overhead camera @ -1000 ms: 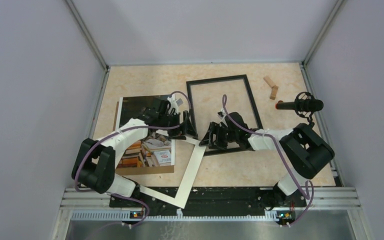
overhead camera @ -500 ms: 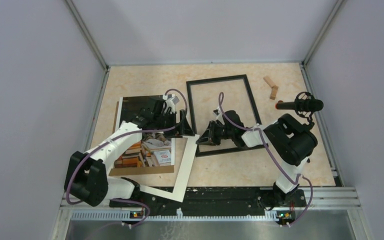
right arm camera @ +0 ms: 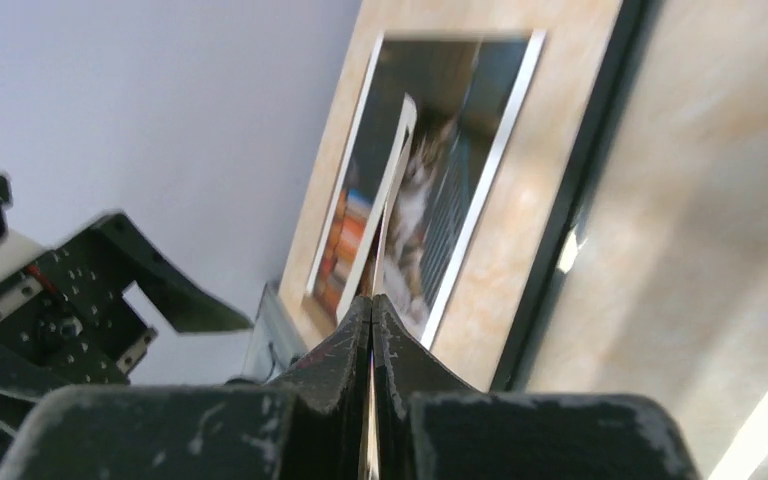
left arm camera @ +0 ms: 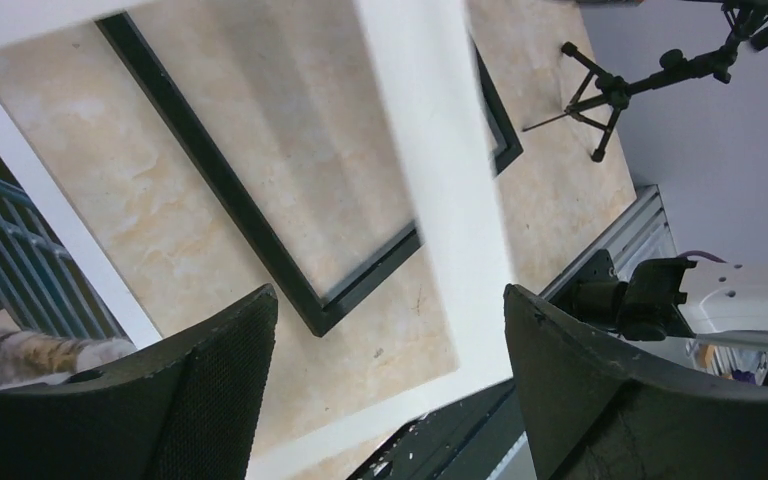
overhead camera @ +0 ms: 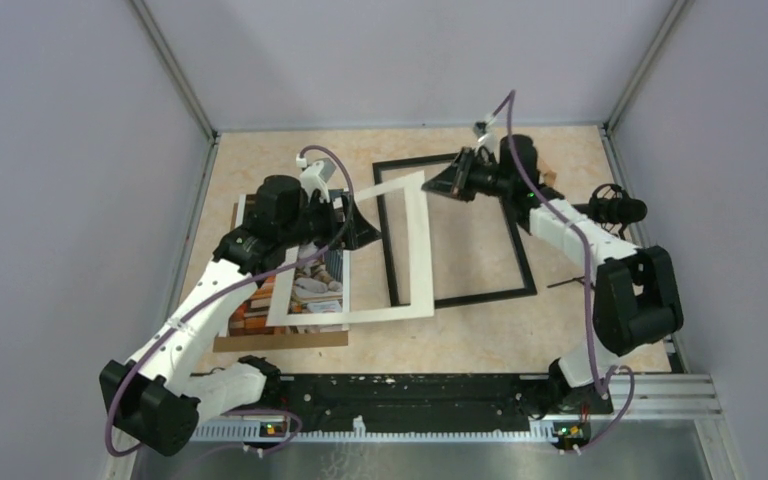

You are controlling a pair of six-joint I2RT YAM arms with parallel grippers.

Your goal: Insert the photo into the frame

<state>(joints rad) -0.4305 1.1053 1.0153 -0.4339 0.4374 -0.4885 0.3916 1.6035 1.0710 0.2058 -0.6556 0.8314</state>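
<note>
**Mat pinched at one corner, photo flat on its board**

Here we are: the right gripper [overhead camera: 438,183] has its fingers squeezed tight on the far corner of the white mat [overhead camera: 422,250]. In its wrist view the two fingertips [right arm camera: 358,318] meet on a thin white edge. The left gripper [overhead camera: 360,228] hovers with its fingers spread wide, gripping nothing. Its own camera shows a strip of mat passing beyond the gap.

The photo [overhead camera: 312,283] lies flat on the brown board [overhead camera: 280,340] at the left of the table [overhead camera: 290,160], beside the frame [overhead camera: 480,296] and not in it. The frame rests face-open on the table, marble showing through it. The mat spans both, covering the frame's left side and part of the photo.

The book spines in the photo are too small to read from here. The left arm hides the photo's dark upper part. I can't tell whether the mat's near edge touches anything. At the right, the arm half-covers some wooden blocks [overhead camera: 546,182], next to a microphone [overhead camera: 615,210].
</note>
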